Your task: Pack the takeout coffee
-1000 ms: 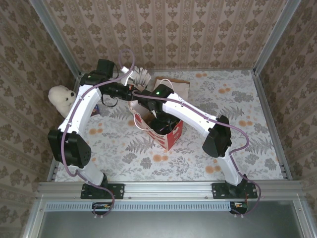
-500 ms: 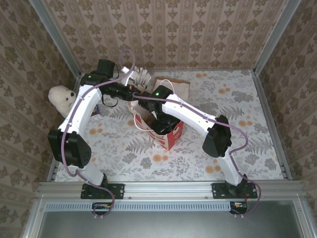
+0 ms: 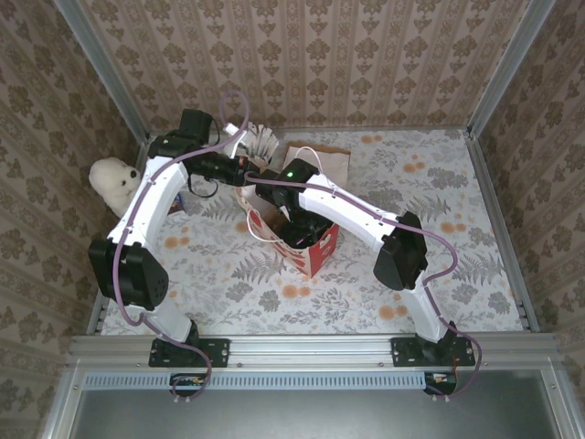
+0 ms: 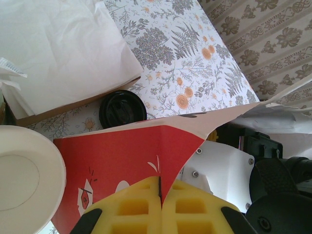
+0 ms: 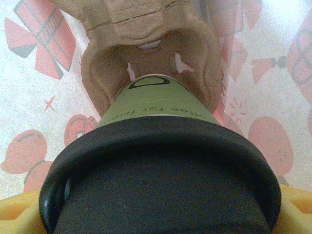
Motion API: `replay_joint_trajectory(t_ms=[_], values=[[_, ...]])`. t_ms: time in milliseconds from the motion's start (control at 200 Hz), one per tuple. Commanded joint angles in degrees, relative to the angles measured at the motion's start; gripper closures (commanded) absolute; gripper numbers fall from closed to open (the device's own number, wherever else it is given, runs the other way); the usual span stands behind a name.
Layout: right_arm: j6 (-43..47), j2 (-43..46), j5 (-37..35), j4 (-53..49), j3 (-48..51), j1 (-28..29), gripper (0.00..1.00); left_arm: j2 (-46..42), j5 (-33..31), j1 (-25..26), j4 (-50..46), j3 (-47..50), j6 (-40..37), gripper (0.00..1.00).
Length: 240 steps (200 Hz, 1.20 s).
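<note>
The takeout coffee (image 5: 155, 103), a green cup with a black lid (image 5: 161, 161), sits between the yellow fingers (image 5: 12, 214) of my right gripper (image 5: 161, 217), which is shut on it. Its base rests in a brown pulp cup carrier (image 5: 146, 44) at the bottom of the red-and-white paper bag (image 3: 318, 254). In the top view my right gripper (image 3: 297, 229) reaches down into the bag's mouth. My left gripper (image 4: 160, 187) is shut on the bag's upper edge (image 4: 122, 151) and holds it at the back left (image 3: 245, 170).
A black round lid (image 4: 122, 108) lies on the floral tablecloth just beyond the bag. A cream-lined cup (image 4: 24, 175) stands at the left, white paper (image 4: 58, 48) behind it. A white teddy bear (image 3: 111, 179) sits at the left wall. A brown sheet (image 3: 322, 157) lies behind the bag.
</note>
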State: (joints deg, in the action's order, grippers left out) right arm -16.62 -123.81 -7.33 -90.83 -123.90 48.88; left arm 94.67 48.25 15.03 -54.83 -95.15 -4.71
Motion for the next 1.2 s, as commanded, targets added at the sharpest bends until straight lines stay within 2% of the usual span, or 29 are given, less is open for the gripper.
replay_joint_trajectory(t_ms=[0, 1195], values=[[0.45, 2.10, -0.93, -0.24, 0.94, -0.33, 0.43, -0.56, 1.72, 0.18, 0.68, -0.12, 0.40, 1.00], [1.31, 3.62, -1.45, 2.25, 3.34, -0.28, 0.43, 0.14, 1.56, 0.70, 0.35, -1.12, 0.76, 1.00]])
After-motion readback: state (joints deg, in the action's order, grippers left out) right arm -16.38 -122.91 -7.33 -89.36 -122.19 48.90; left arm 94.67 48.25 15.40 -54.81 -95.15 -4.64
